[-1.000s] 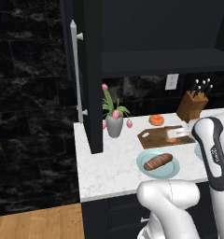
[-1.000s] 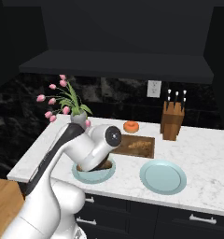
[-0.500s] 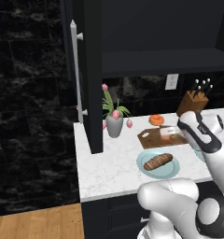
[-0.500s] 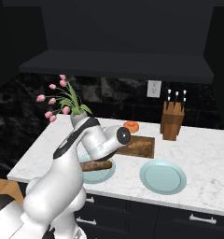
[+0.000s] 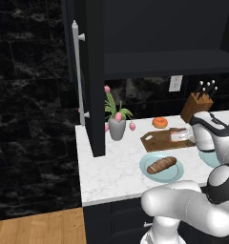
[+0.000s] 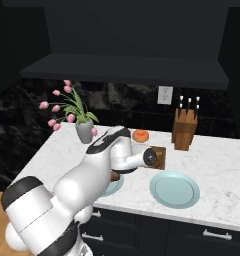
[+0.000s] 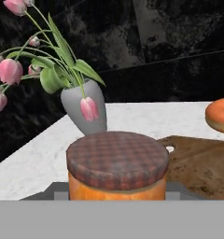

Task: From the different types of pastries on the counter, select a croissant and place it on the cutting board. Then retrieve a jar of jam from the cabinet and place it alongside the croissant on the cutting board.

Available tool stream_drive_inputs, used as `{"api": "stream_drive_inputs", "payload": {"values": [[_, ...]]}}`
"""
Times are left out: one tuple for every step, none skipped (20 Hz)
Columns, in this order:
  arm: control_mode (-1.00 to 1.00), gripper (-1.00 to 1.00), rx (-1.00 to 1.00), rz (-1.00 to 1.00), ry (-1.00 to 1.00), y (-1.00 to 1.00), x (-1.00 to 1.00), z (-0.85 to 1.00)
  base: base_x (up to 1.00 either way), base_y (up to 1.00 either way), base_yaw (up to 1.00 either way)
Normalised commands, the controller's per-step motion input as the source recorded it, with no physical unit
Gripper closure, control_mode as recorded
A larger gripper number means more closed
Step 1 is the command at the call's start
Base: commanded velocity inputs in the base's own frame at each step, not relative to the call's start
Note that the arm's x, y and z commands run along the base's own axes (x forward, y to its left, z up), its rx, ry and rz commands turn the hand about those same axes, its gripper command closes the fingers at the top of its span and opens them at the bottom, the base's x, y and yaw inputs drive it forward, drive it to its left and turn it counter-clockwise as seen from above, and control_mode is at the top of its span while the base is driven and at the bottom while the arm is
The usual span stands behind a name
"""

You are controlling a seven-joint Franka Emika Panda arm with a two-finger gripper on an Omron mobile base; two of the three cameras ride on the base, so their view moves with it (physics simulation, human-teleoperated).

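— How is the jar of jam (image 7: 117, 168) held, and which way is it pointed?

— It is gripped upright in the widely spread gripper (image 5: 183, 136), its chequered lid up and its axis vertical, over the cutting board (image 5: 157, 140) near the worktop's (image 5: 111, 164) back edge.

— And the board's long axis?

— It is laid along that back edge — the handle hole end is turned toward the vase of tulips (image 7: 83, 109). The doughnut (image 5: 160, 122) is seen just behind it; the loaf-like pastry (image 5: 161, 165) is laid on a teal plate (image 5: 150, 172) nearer the front edge.
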Motion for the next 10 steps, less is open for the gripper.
{"api": "stream_drive_inputs", "payload": {"values": [[-1.00,1.00,0.00,0.00,0.00,0.00,0.00,0.00,0.00,0.00,0.00],[-1.00,1.00,0.00,0.00,0.00,0.00,0.00,0.00,0.00,0.00,0.00],[-1.00,1.00,0.00,0.00,0.00,0.00,0.00,0.00,0.00,0.00,0.00],[-1.00,1.00,0.00,0.00,0.00,0.00,0.00,0.00,0.00,0.00,0.00],[-1.00,1.00,0.00,0.00,0.00,0.00,0.00,0.00,0.00,0.00,0.00],[-1.00,1.00,0.00,0.00,0.00,0.00,0.00,0.00,0.00,0.00,0.00],[-1.00,1.00,0.00,0.00,0.00,0.00,0.00,0.00,0.00,0.00,0.00],[-1.00,1.00,0.00,0.00,-0.03,0.00,0.00,0.00,0.00,0.00,0.00],[-1.00,1.00,0.00,0.00,-0.11,0.00,0.00,0.00,0.00,0.00,0.00],[-1.00,1.00,-0.04,0.00,-0.16,0.15,0.00,0.00,0.00,0.00,0.00]]}}
